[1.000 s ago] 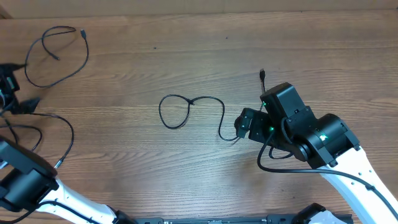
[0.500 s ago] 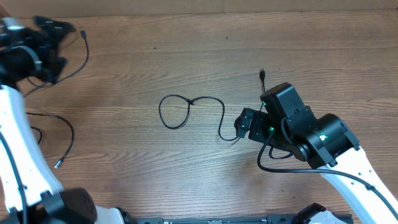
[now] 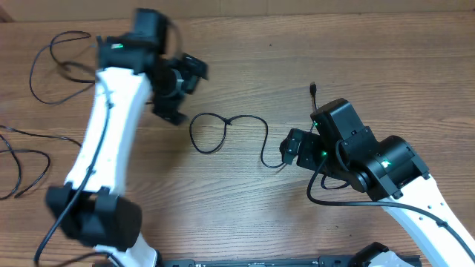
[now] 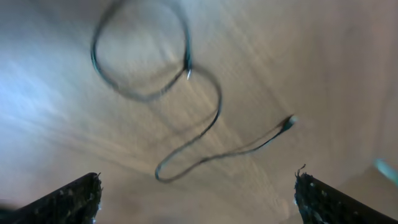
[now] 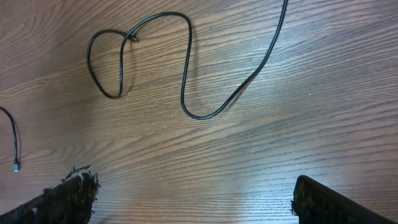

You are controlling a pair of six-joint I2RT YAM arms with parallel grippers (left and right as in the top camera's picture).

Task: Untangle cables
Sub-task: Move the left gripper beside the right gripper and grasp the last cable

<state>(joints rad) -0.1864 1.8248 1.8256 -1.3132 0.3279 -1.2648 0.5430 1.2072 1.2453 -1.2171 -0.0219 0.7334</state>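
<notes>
1: Three cables lie on the table [image 3: 371, 59], well apart. Which one do we treat as the work item?

2: The middle cable [image 3: 227, 121]. It sits at the table's centre, between both arms. It forms a closed loop [image 3: 191, 135] on one side, then an S-bend that runs under the right gripper [image 3: 295, 150]. Its far plug [image 3: 312, 87] shows just beyond that arm. We judge the loop to be the only crossing on it, and one end lies right at that crossing.

1: Why is the right gripper placed there?

2: Its jaws stand fully spread over the bend's near end, pinching nothing. In the right wrist view the cord lies flat on the wood ahead of the fingertips. We read this as a position ready to pin or lift the bend and so anchor the cord.

1: And the left gripper [image 3: 183, 90]?

2: Its jaws are likewise spread wide and empty, and it hovers near the loop's upper side. The left wrist view is blurred but shows loop and bend ahead. We judge it is placed to take the loop.

1: The other two?

2: The upper-left cable [image 3: 33, 78] and the left-edge cable [image 3: 46, 157] lie partly beneath the left arm. We judge they need no handling now.
</notes>
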